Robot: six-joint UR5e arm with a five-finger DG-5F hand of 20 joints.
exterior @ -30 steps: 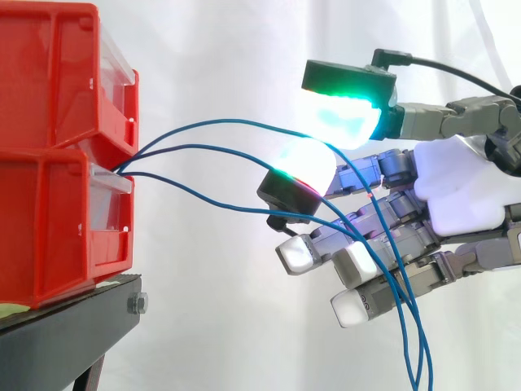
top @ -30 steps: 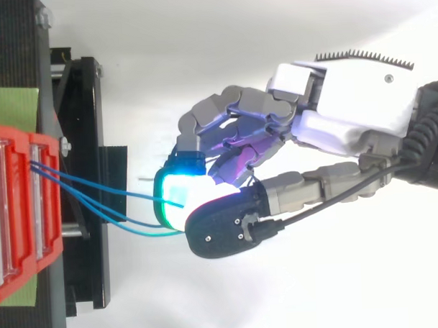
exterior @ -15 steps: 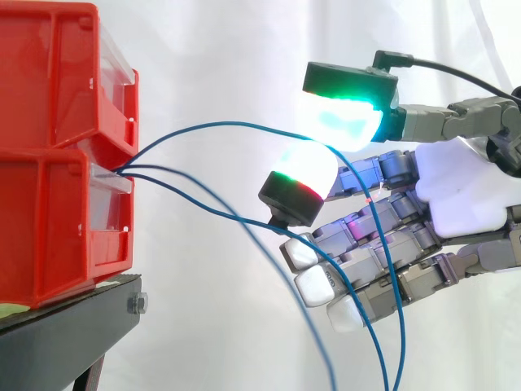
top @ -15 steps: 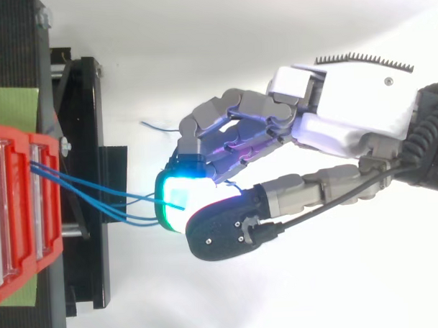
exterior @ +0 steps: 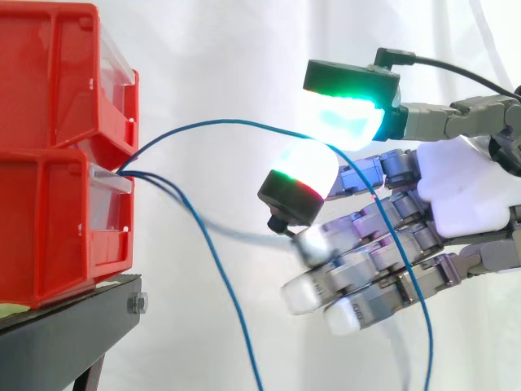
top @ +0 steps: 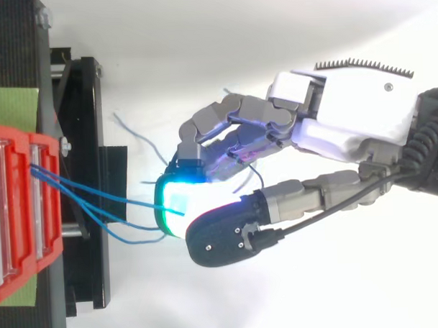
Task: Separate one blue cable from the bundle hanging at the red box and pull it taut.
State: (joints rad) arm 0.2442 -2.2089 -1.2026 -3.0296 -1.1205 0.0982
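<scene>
Lower fingers are reaching out straighter than a moment ago, shedding two loose cables. Thumb and one finger of the hand are pinching one blue cable, which is arching from the red box in the side view. From above, the strands are fanning apart at the box. Open room is lying between the box edge and the pads.

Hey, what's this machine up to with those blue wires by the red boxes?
A robot hand is working at thin blue cables that come out of the stacked red bins on a black stand. It has one blue cable pinched between two glowing fingertips, apart from the other cables, which droop below. The pinched cable bows in an arc from the bins to the hand, so it is not yet pulled taut.
</scene>
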